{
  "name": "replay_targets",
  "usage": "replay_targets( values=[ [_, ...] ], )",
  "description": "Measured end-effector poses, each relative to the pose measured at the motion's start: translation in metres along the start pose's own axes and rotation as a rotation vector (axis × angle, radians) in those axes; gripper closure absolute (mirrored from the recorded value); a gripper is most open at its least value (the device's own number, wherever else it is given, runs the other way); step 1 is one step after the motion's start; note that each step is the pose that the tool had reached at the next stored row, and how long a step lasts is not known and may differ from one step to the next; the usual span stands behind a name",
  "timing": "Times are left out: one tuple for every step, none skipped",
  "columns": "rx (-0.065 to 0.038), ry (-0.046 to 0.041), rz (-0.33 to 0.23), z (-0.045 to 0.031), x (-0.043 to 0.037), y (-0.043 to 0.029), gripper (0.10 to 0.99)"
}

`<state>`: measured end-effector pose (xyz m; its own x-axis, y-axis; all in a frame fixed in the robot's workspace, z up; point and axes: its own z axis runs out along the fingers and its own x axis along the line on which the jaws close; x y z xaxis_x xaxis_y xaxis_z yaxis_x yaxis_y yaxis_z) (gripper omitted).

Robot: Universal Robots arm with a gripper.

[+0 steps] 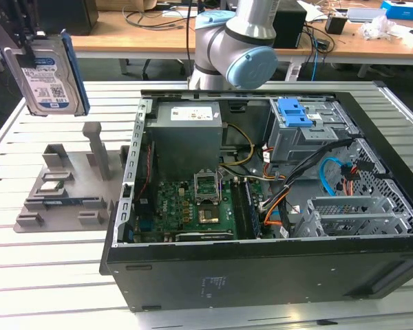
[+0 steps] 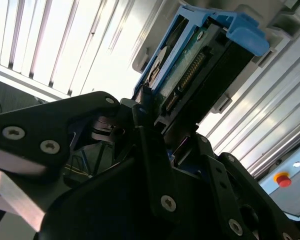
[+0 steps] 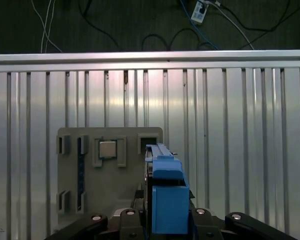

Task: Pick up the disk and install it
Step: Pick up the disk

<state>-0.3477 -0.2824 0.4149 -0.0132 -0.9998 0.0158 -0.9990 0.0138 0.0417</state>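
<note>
Disk (image 1: 47,79) position: held in the air at the exterior view's far left, clear of the slatted metal table (image 1: 48,275) and above the grey fixture (image 1: 62,185). It hangs nearly upright with a slight tilt. The white-and-blue label faces the exterior camera, and the blue carrier rail (image 1: 76,72) runs along the edge toward the exterior view's right.

Gripper (image 1: 27,47) state: closed on the disk, gripping it at its upper end. In the second wrist view the black fingers (image 2: 149,135) clamp the near end of the disk, which shows its green circuit-board side and a row of connector pins, framed by the blue carrier. In the first wrist view the blue end of the carrier projects from between the gripper's black links.

Fixture: in the first wrist view the grey fixture lies flat on the table beneath the disk. A square chip (image 3: 108,148) sits in one recess, and a thin memory stick (image 3: 82,172) stands in a slot just beside it.

Computer case (image 1: 261,275): open, lying on the table to the exterior view's right of the fixture, well apart from the disk. Inside are a power supply (image 1: 186,130), a green motherboard (image 1: 193,206) and a grey drive cage (image 1: 310,141) with a blue bracket (image 1: 294,112) on top. The robot arm (image 1: 237,41) rises behind the case.
</note>
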Motion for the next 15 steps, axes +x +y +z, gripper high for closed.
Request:
replay_targets(
  values=[
    [0.000, 0.0000, 0.000, -0.0019, -0.0001, 0.0001, 0.718],
    [0.000, -0.0001, 0.000, -0.0031, -0.0001, 0.0001, 0.718],
    [0.000, 0.0000, 0.000, -0.0045, -0.0001, 0.0002, 0.718],
    [0.000, 0.0000, 0.000, -0.0065, -0.0002, 0.0003, 0.718],
    [0.000, 0.0000, 0.000, -0.0077, -0.0002, 0.0003, 0.718],
    [0.000, 0.0000, 0.000, -0.0091, -0.0003, 0.0004, 0.718],
    [0.000, 0.0000, 0.000, -0.0110, -0.0004, 0.0005, 0.718],
    [0.000, 0.0000, 0.000, -0.0139, -0.0005, 0.0006, 0.718],
    [0.000, -0.0001, 0.000, -0.0163, -0.0007, 0.0007, 0.718],
    [0.000, 0.0000, 0.000, -0.0186, -0.0008, 0.0008, 0.718],
    [0.000, 0.0000, 0.000, -0.0220, -0.0010, 0.0009, 0.718],
    [0.000, 0.0000, 0.000, -0.0234, -0.0010, 0.0010, 0.718],
    [0.000, 0.0000, 0.000, -0.0248, -0.0011, 0.0011, 0.718],
    [0.000, 0.0000, 0.000, -0.0265, -0.0012, 0.0011, 0.718],
    [0.000, -0.0001, 0.000, -0.0281, -0.0012, 0.0012, 0.718]
  ],
)
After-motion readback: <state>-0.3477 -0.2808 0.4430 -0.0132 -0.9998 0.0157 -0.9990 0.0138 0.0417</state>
